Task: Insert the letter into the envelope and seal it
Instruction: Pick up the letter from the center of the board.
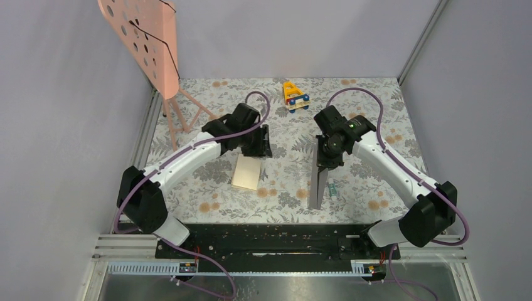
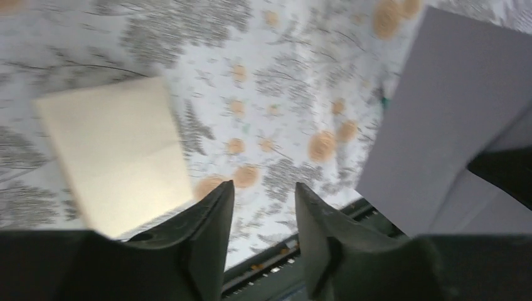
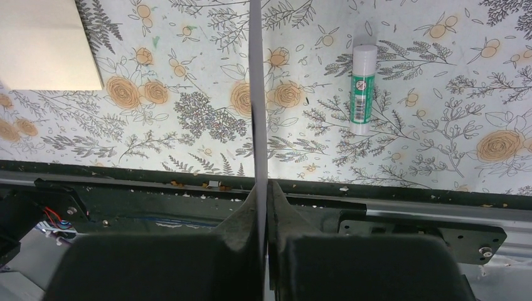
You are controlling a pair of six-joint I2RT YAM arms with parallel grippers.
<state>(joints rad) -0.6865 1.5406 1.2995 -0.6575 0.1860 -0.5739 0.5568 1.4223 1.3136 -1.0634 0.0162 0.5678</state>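
Light falls soft and even, from overhead it seems, leaving only faint shadows on the floral tabletop (image 1: 282, 188) in the top view, which is sharp and free of glare. The left wrist view is smeared by motion blur: the tan sheet (image 2: 113, 150) and the envelope (image 2: 452, 113) have soft edges. The right wrist view is crisp, down to the glue stick (image 3: 362, 88) label.
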